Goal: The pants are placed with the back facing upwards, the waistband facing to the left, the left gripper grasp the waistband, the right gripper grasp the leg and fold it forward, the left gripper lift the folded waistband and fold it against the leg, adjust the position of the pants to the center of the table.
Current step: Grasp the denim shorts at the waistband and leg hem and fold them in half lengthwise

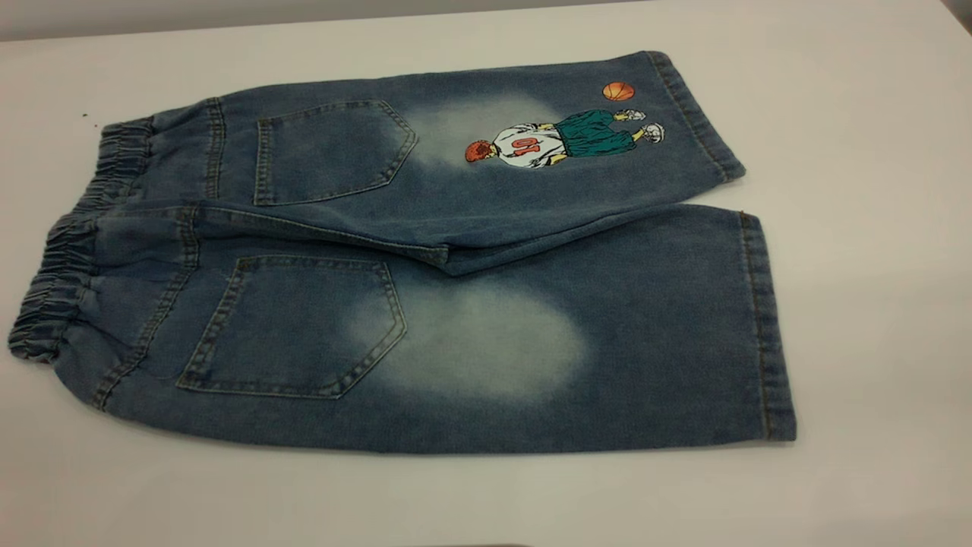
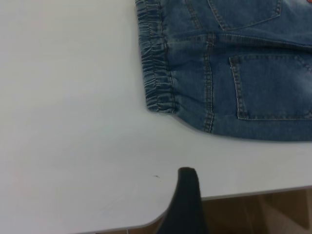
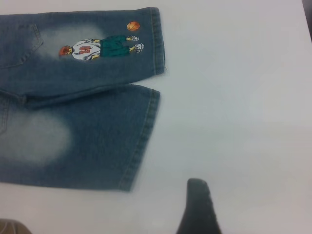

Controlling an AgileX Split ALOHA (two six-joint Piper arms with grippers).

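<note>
The blue denim pants (image 1: 425,251) lie flat on the white table (image 1: 873,228), back pockets up. The gathered waistband (image 1: 68,251) is at the left. The plain leg (image 1: 645,327), with a pale faded patch, lies nearer the front; the leg with the cartoon print (image 1: 562,137) lies behind it. Neither gripper shows in the exterior view. In the left wrist view a black part of the left gripper (image 2: 187,200) hangs over bare table, apart from the waistband (image 2: 156,63). In the right wrist view the right gripper (image 3: 199,207) is over bare table, apart from the leg's hem (image 3: 141,141).
Bare tabletop surrounds the pants on all sides. The table's edge (image 2: 253,194) runs close to the left gripper, with brown floor (image 2: 263,214) beyond it.
</note>
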